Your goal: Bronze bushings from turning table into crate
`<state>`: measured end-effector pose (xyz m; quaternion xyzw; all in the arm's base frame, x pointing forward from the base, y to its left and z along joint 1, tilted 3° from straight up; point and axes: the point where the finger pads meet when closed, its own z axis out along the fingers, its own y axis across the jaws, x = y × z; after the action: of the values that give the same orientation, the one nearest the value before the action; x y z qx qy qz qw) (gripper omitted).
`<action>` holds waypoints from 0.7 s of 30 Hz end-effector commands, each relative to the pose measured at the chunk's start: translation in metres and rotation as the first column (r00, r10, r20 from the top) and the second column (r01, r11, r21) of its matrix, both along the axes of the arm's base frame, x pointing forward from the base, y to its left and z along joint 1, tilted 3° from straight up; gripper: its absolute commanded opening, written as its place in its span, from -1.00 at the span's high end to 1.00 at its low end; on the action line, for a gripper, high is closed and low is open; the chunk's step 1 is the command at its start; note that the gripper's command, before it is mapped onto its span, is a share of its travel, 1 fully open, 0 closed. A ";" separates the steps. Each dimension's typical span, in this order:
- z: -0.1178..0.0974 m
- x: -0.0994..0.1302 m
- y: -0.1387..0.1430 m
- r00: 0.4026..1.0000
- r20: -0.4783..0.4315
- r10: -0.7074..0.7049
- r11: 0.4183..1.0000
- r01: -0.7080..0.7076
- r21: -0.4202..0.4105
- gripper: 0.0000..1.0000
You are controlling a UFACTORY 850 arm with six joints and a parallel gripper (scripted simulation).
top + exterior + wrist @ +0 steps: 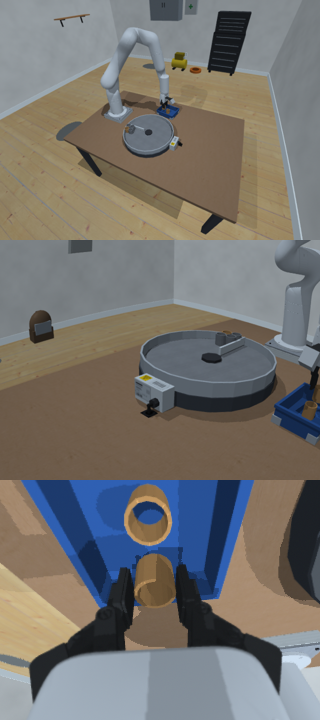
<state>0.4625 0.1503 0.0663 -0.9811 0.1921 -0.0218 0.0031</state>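
My gripper (164,106) (154,579) is shut on a bronze bushing (316,394) (154,590), held upright low at one end of the blue crate (164,115) (294,420) (237,510). Whether it touches the crate floor is unclear. Another bronze bushing (168,111) (309,411) (148,535) stands in the crate, a small gap away. On the turning table (152,143) (180,364), one bronze bushing (126,130) (226,332) stands by the rim, close against three steel bushings (131,131) (220,339), bunched beside the guide bar.
The pale guide bar (138,127) (231,346) runs from the rim towards the dark hub (148,132) (211,357). A white control box (173,143) (155,392) with a black knob sits at the turning table's side. The arm's base plate is near the crate and turning table.
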 end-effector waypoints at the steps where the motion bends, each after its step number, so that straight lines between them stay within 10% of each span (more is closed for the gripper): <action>1: -0.005 0.001 0.000 1.000 0.002 0.000 1.000 0.000 0.000 1.00; 21: -0.025 0.002 0.000 1.000 0.002 0.000 1.000 0.000 0.000 1.00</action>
<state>0.4637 0.1501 0.0418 -0.9811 0.1921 -0.0219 0.0031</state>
